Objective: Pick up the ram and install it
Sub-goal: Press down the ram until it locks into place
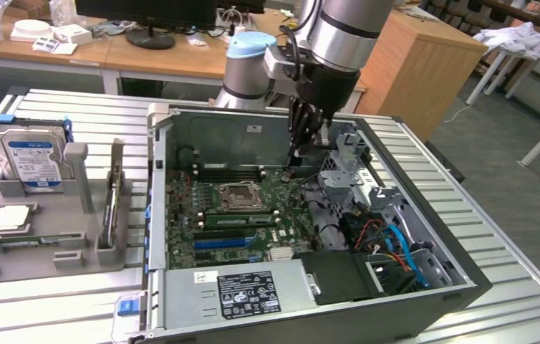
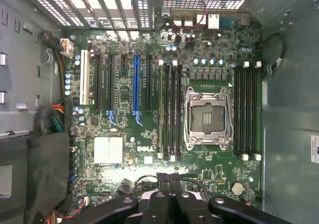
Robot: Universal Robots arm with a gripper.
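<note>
End effector [image 1: 306,147], clenched, upper centre, hangs inside open computer case [image 1: 442,287] laid flat so motherboard [image 1: 186,208] faces up for reach; ram between fingers [image 2: 162,199]: cannot tell

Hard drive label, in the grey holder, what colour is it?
Blue and white; the hard drive label shows best in the exterior view.

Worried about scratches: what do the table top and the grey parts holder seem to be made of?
Table top: probably bare aluminium, going by its silvery ribbed slats with a dull sheen. Grey parts holder: likely matte plastic, since it is uniformly grey, blocky and without shine.
</note>
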